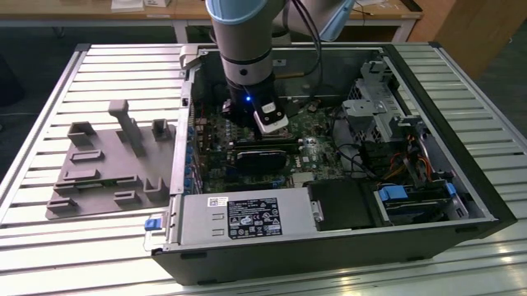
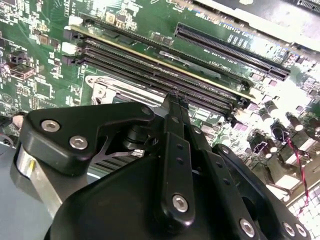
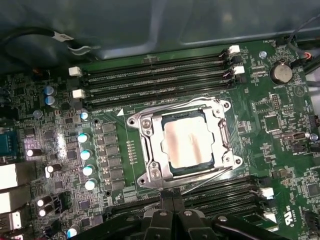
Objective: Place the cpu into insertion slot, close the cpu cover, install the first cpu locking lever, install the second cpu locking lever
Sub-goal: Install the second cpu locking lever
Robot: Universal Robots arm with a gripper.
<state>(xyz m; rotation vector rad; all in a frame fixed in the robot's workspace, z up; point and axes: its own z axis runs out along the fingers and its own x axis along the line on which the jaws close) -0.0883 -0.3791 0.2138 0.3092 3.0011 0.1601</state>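
The open computer case (image 1: 329,154) is lying on its side on the slatted tabletop (image 1: 49,105), with a grey fixture tray (image 1: 107,166) sitting beside it toward the exterior view's left edge. The arm (image 1: 243,55) is reaching straight down into the case, wrist vertical, hovering over the green motherboard (image 3: 280,150).

In the first wrist view the cpu (image 3: 187,142) is sitting in the insertion slot (image 3: 227,132), and the cpu cover (image 3: 152,145) is lying flat around it. The thin wire locking levers (image 3: 210,177) are appearing loose along the socket's edges, judged not yet latched.

The pincer (image 3: 172,207) is looking pressed together and carrying nothing, just beside the socket's near edge.

Risk: a lever could slip off the narrow tip and spring back, or the tip could scrape the memory slots (image 3: 150,75).
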